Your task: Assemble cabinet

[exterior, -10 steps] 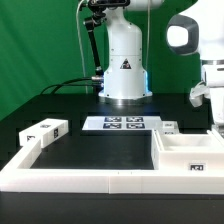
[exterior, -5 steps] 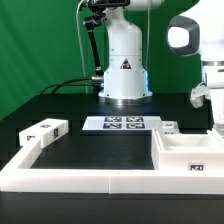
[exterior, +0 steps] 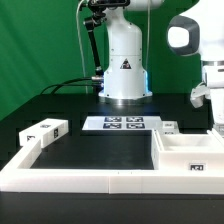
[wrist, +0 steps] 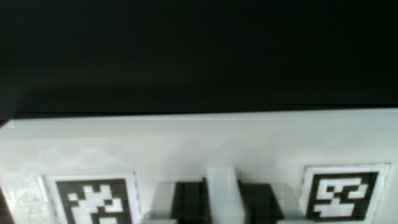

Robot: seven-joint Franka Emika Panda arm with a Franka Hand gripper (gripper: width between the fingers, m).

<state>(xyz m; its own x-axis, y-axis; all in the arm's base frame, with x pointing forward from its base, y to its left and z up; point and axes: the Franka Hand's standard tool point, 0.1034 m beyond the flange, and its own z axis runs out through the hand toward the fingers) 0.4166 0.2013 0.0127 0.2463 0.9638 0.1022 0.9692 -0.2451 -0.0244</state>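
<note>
The white cabinet box (exterior: 188, 150) lies open-side up at the exterior view's right, with a tag on its front wall. My gripper (exterior: 214, 108) is down low behind it at the far right, mostly cut off by the frame edge. In the wrist view two dark fingers (wrist: 183, 202) press on either side of a thin white upright ridge (wrist: 221, 195) of a cabinet part (wrist: 196, 145). That part's flat white face carries a tag on each side. A separate white cabinet panel (exterior: 45, 130) with tags lies at the exterior view's left. A small white piece (exterior: 170, 127) sits behind the box.
The marker board (exterior: 122, 124) lies in front of the robot base (exterior: 124, 70). A long low white border rail (exterior: 90, 176) runs along the front and up the left side. The black mat (exterior: 95, 148) lies between the panel and the box.
</note>
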